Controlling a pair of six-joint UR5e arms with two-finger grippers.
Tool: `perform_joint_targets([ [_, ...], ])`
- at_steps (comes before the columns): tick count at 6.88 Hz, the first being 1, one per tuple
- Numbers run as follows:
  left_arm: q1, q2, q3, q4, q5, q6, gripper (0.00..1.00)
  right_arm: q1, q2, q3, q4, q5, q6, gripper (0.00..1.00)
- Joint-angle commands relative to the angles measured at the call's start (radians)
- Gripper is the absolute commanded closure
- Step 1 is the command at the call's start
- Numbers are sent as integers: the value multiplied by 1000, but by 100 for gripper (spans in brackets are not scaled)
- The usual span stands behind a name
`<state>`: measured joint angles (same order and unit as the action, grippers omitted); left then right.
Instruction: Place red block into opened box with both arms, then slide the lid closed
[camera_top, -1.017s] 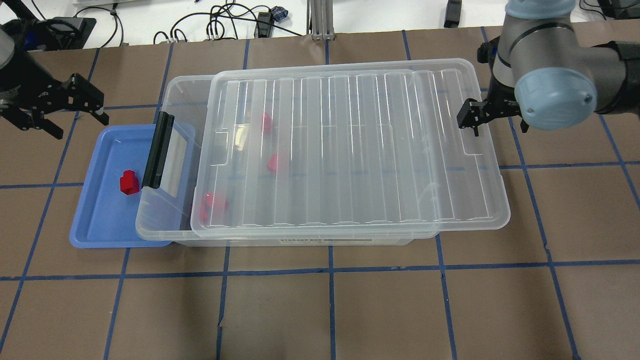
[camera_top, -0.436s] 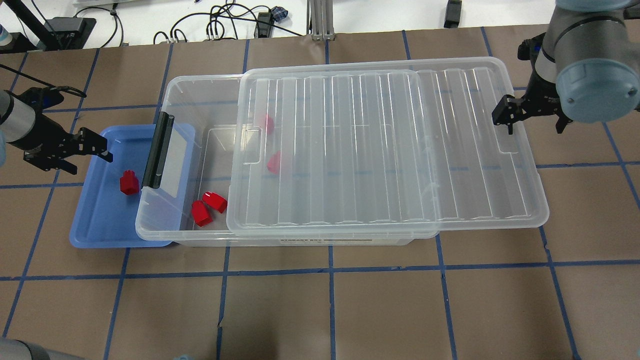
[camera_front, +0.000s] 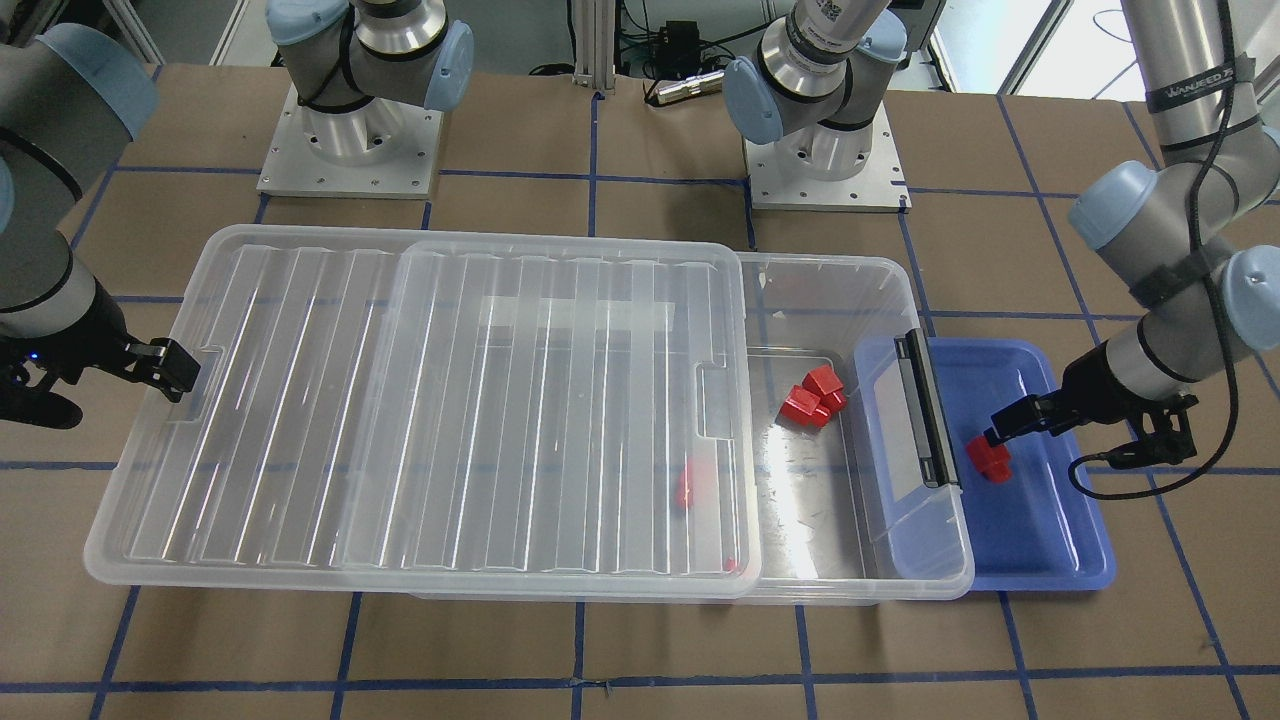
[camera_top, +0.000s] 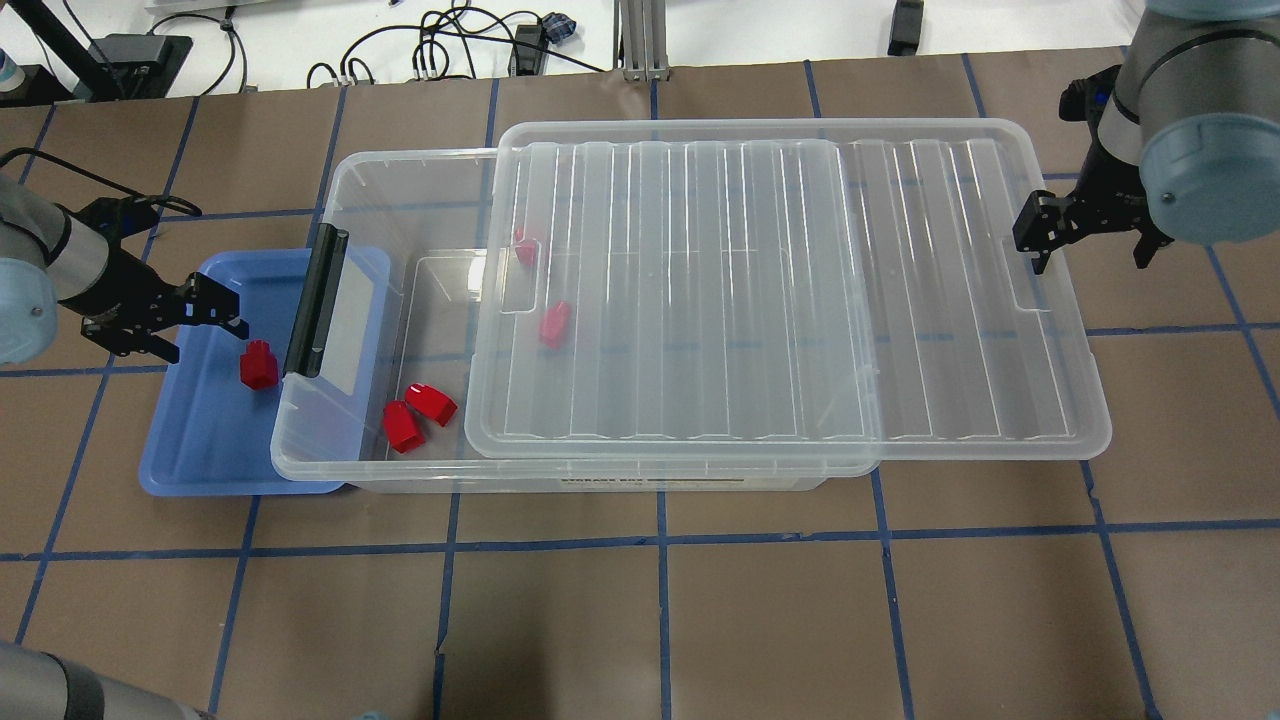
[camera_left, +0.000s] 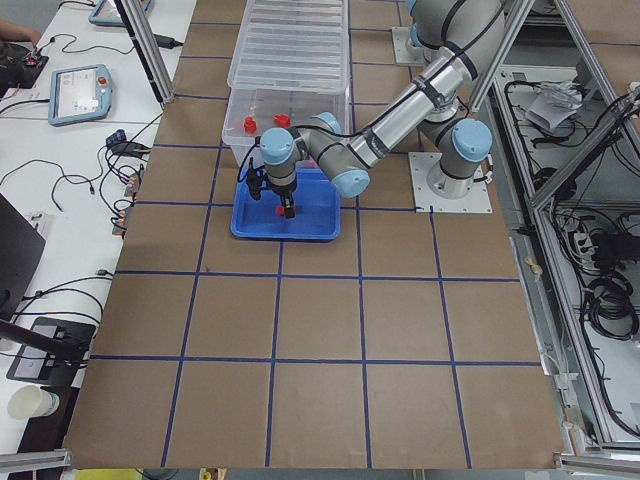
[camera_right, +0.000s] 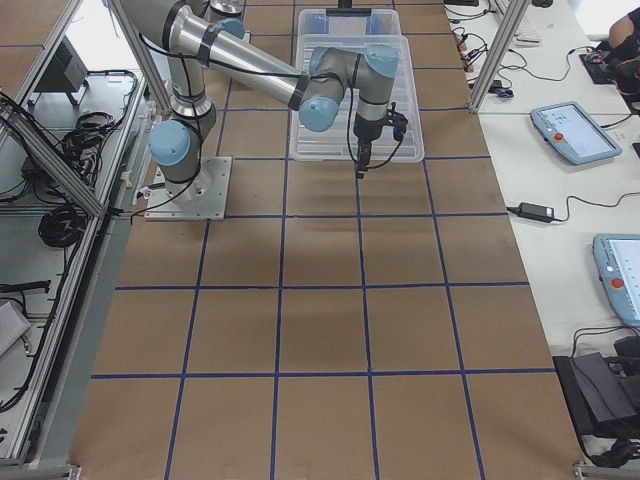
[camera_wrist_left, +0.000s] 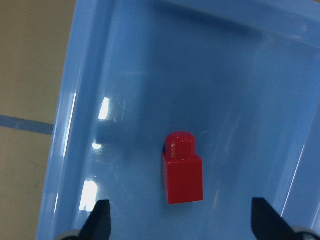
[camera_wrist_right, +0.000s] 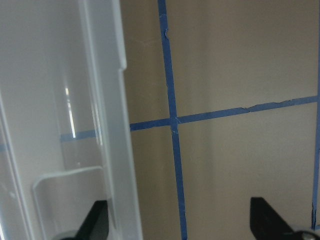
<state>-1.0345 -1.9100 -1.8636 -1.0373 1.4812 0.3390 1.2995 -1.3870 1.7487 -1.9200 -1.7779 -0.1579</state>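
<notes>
One pick in hand: hung left gripper (camera_wrist_left: 182, 221) wide open over red block (camera_wrist_left: 182, 172), right gripper (camera_wrist_right: 181, 222) open by lid (camera_top: 780, 290). Needed drop, pinch.

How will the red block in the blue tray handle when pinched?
The red block looks rigid, with flat sides, so probably grips squarely. Lying flat, it seems unlikely to roll. The glossy blue tray may let it slide if nudged.

Bright red block (camera_wrist_left: 183, 171) – blue tray (camera_top: 190, 440), clear ribbed lid (camera_top: 780, 300), brown table (camera_top: 800, 620) – blue grid lines
</notes>
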Motion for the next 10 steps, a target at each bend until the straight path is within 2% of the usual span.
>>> perform_joint_targets([
  [1, -35, -27, -14, 34, 53, -9, 9, -3, -6, -1, 9, 0, -2, 0],
  [3, -35, -73, -26, 88, 53, -14, 10, -3, -16, -2, 19, 0, -3, 0],
  [5, -36, -73, -32, 91, 54, -14, 10, -5, -36, 0, 39, 0, -5, 0],
  [6, -39, -73, -34, 91, 54, -27, 15, -5, -38, -5, 45, 0, -3, 0],
  [7, -45, -76, -37, 89, 54, -50, 35, 1, -49, -20, 45, 2, -6, 0],
  [8, -50, -75, -37, 95, 48, -58, 96, 15, -62, -88, 123, 17, -6, 0],
  [9, -50, -66, -26, 94, 53, -55, 100, 55, -88, -168, 224, 50, 6, 0],
  [10, -58, -55, -25, 88, 56, -54, 100, 114, -107, -201, 233, 83, 20, 0],
])
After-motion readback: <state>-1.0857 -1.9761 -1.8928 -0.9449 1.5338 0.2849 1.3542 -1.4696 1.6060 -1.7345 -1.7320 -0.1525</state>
